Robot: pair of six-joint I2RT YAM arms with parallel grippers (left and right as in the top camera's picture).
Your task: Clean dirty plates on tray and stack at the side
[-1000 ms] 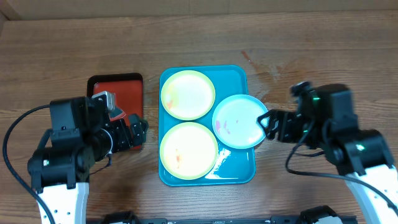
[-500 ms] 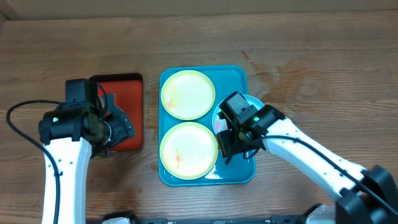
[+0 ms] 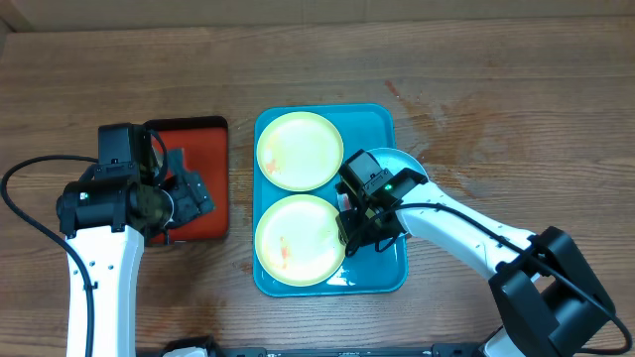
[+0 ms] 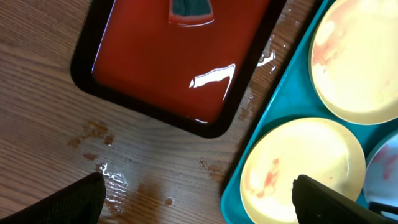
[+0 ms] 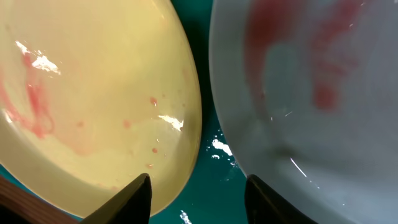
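The turquoise tray (image 3: 379,121) holds three smeared plates. One yellow-green plate (image 3: 300,149) lies at the back and another (image 3: 296,241) at the front. The light teal plate (image 3: 405,163) on the right is mostly under my right arm. My right gripper (image 3: 359,238) hangs low and open over the gap between the front plate (image 5: 93,87) and the teal plate (image 5: 311,93); the front plate's rim and tray floor (image 5: 214,165) lie between its fingertips (image 5: 134,198). My left gripper (image 3: 198,196) is open over the red tray's front edge, holding nothing.
A red tray with a black rim (image 4: 168,62) lies left of the turquoise one, with a dark teal object (image 4: 191,7) at its far end. Water drops (image 4: 112,179) wet the wood beside it. Reddish stains (image 3: 437,109) mark the table at the back right.
My right arm swung in from the tray's right side to low over the tray between two plates, and its jaws narrowed. My left arm shifted a little over the red tray.
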